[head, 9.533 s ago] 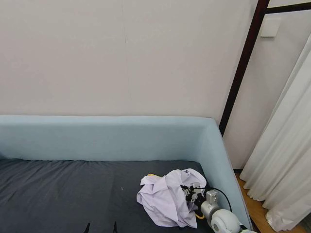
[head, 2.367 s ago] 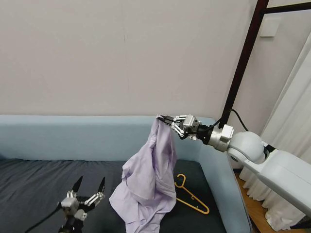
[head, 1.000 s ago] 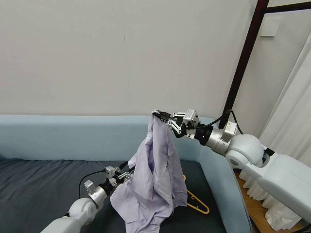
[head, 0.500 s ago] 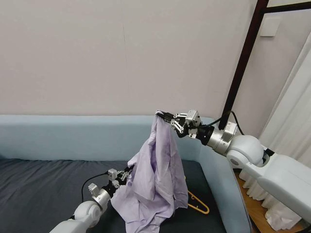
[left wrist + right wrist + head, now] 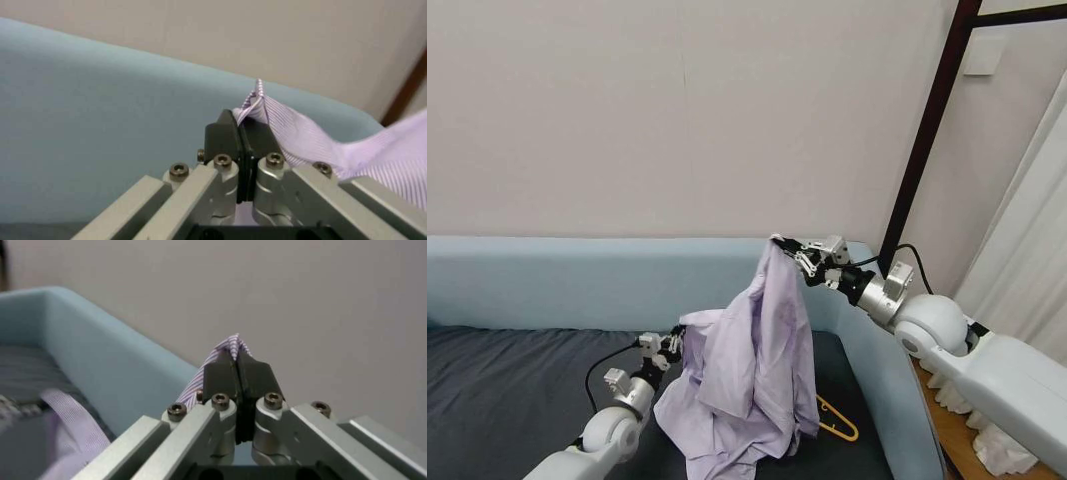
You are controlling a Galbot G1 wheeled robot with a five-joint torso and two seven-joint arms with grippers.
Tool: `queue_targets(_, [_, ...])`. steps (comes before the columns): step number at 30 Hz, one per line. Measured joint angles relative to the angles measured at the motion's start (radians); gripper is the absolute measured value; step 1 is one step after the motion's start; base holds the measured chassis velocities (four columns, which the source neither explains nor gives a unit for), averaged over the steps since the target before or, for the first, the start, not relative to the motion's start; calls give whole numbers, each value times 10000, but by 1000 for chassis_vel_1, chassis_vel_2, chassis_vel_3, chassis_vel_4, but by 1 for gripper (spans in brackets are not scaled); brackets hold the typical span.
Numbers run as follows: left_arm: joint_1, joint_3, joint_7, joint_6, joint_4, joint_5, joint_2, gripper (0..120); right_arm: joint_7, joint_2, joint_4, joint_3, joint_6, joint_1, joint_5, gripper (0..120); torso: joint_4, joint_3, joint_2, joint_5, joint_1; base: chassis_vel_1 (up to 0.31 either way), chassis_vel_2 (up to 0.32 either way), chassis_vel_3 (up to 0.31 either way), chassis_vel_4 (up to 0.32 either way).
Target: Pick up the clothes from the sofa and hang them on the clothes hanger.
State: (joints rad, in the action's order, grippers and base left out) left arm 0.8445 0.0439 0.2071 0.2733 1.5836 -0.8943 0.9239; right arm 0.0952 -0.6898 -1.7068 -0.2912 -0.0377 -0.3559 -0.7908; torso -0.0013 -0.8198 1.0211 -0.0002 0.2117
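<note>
A pale lilac striped shirt (image 5: 757, 370) hangs in the air above the right end of a light blue sofa (image 5: 547, 280). It is bunched in long folds, and its lowest hem reaches down to the dark seat cushion (image 5: 517, 390), or very near it. The right gripper (image 5: 789, 247) holds the shirt's highest point, level with the top of the sofa back; the right wrist view shows its fingers (image 5: 223, 377) pressed together with a peak of striped cloth pinched between them. The left gripper (image 5: 675, 342) is lower and to the robot's left, clamped on a fold at the shirt's side edge and drawing it slightly outward; the left wrist view shows those fingers (image 5: 223, 140) closed on the fabric too. An orange hanger (image 5: 839, 420) lies flat on the cushion just beside the hem, partly under it, with neither gripper touching it. Behind the sofa is a plain wall (image 5: 677, 110); a dark frame (image 5: 922, 140) and a white curtain (image 5: 1027, 280) are at the right. The pick-up looks essentially done, with the shirt off the sofa and held at two points. Still to do is the hanging itself: the shirt is not yet on the hanger or any rail.
</note>
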Motion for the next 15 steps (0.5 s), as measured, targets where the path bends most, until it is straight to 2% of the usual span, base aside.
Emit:
queue_targets(3, [-989, 217, 1830, -996, 1263, -388, -282, 0, -709, -194, 748, -138, 478, 223, 780, 0, -3, 2, 1, 6, 0, 0, 0, 0, 0])
queue_targets(4, [-1499, 398, 2236, -1278, 1477, -637, -360, 0, -941, -313, 1037, -233, 501, 374, 1237, 0, -1, 1, 0, 1, 0, 0, 0, 0, 0])
queue_targets(5, [-1499, 398, 2236, -1278, 1477, -637, -360, 0, -941, -313, 1037, -233, 501, 374, 1237, 0, -1, 1, 0, 1, 0, 0, 0, 0, 0])
queue_targets(6, [-2117, 613, 2579, -1499, 1518, -885, -397, 0, -1131, -452, 1342, -317, 480, 535, 1703, 0, 2, 1, 1, -1, 0, 0, 0, 0, 0])
queue_targets(10, [-4661, 1527, 3396, -1818, 681, -1737, -270, 0, -1529, -1013, 2537, -711, 274, 1423, 2476, 0, 2, -1, 0, 1, 1, 0, 0, 0, 0])
queue_targets(11, [-4661, 1527, 3396, -1818, 681, -1737, -270, 0, -1529, -1013, 2537, -711, 274, 1423, 2476, 0, 2, -1, 0, 1, 1, 0, 0, 0, 0])
queue_targets(12, [-5648, 1923, 3482, -1846, 224, -2000, -161, 0, -1601, -1199, 2895, -886, 206, 1801, 2527, 0, 1, -2, -1, -2, 2, 0, 0, 0, 0])
queue_targets(15, [-7031, 2582, 3563, -1892, -400, -2292, 65, 0, -1681, -1422, 3330, -1203, 205, 2592, 2477, 0, 1, -2, 0, 9, 4, 0, 0, 0, 0])
